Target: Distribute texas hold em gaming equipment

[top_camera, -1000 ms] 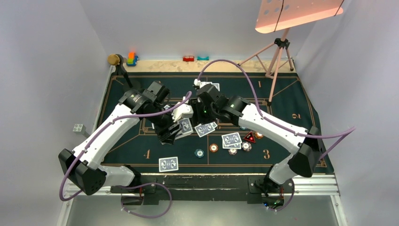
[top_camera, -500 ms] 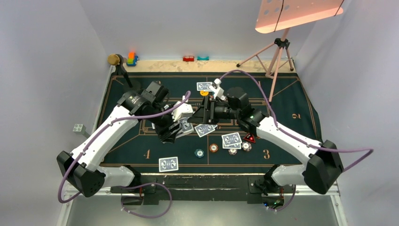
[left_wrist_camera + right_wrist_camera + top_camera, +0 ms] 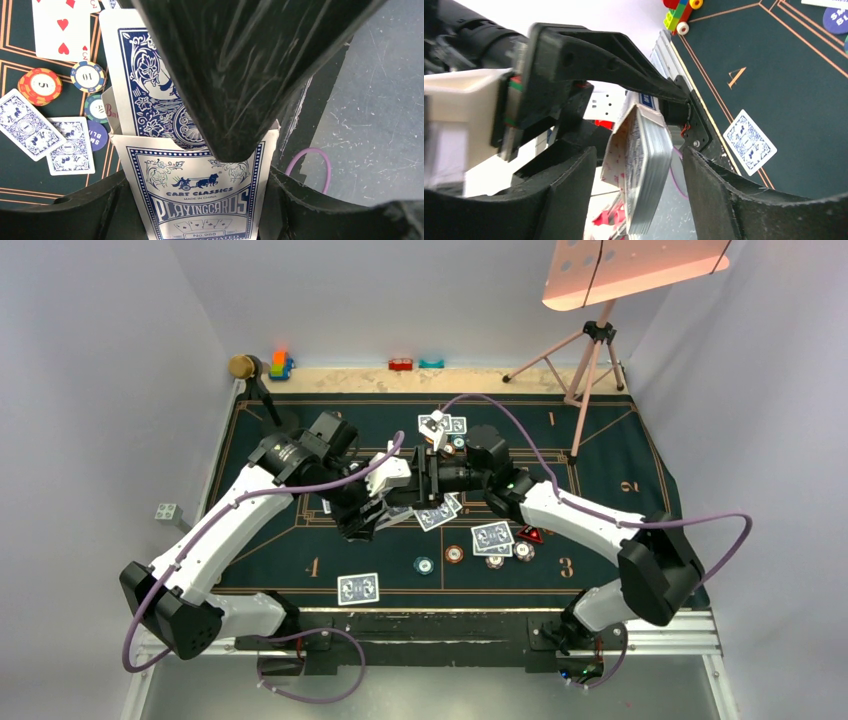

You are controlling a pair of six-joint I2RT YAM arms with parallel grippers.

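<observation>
The left gripper (image 3: 368, 515) clamps the card box (image 3: 195, 200) at the centre of the top view, with the deck (image 3: 646, 170) protruding. The right gripper (image 3: 418, 485), fingers wide, straddles the deck's edge. Pinching too deep could drag out several cards or jerk the box loose. Since 0.5 s ago, the right gripper has closed in leftward.

One card box (image 3: 200, 205), one red triangular marker (image 3: 530, 534) — four chips (image 3: 454, 554) in the near row

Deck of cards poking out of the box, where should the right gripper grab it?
Pinch the deck by its exposed end, across the flat faces, coming in from the open mouth of the card box; the left gripper clamps that box, which covers the rest.
</observation>
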